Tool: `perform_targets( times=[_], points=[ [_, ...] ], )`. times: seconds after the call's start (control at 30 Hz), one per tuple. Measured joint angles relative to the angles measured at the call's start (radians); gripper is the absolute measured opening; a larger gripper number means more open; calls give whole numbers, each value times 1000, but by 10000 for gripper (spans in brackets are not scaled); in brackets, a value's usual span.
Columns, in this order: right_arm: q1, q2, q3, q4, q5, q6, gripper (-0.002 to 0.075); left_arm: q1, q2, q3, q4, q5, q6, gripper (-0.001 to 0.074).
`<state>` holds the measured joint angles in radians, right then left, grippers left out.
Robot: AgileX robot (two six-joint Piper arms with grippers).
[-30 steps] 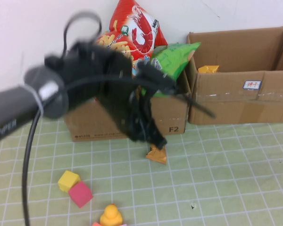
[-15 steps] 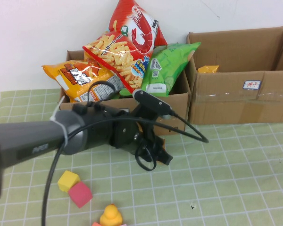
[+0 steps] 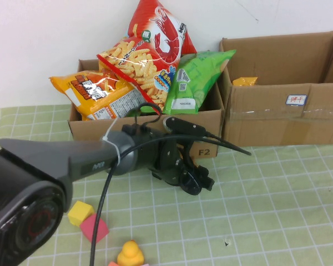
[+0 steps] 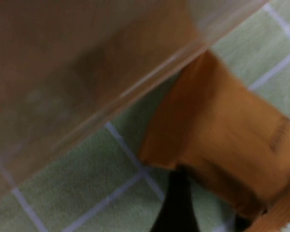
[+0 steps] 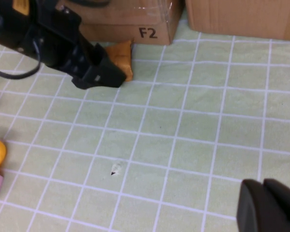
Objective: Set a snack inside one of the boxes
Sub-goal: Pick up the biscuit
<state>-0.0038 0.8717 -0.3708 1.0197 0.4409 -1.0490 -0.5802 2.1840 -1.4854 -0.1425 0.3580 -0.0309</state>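
Checked mat (image 3: 277,188); left claw (image 3: 195,182) hiding orange snack (image 5: 120,56), grip unclear; right claw (image 5: 270,205) seemingly closed.

Left gripper (image 3: 197,182) low before the snack-filled box (image 3: 202,130) — apparently over a small packet (image 5: 120,59) — second box (image 3: 283,119) to its right.
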Motion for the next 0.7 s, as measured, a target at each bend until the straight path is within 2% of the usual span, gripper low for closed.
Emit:
perform_targets(
  times=[0.07, 0.13, 0.3, 0.4, 0.5, 0.7],
  points=[
    [0, 0, 0, 0, 2, -3, -2, 0, 11, -7, 2, 0, -10, 478],
    [0, 0, 0, 2, 2, -4, -2, 0, 15, -9, 2, 0, -14, 410],
    [0, 0, 0, 4, 2, -6, -2, 0, 15, -11, 2, 2, -16, 181],
    [0, 2, 0, 8, 2, -15, -2, 0, 11, -11, 2, 32, -18, 69],
    [0, 32, -4, 22, 0, -26, -2, -10, -5, -11, 2, 63, -18, 36],
    [0, 220, -100, 33, -1, -51, -2, -72, -93, -11, 2, 95, -7, 27]
  ],
)
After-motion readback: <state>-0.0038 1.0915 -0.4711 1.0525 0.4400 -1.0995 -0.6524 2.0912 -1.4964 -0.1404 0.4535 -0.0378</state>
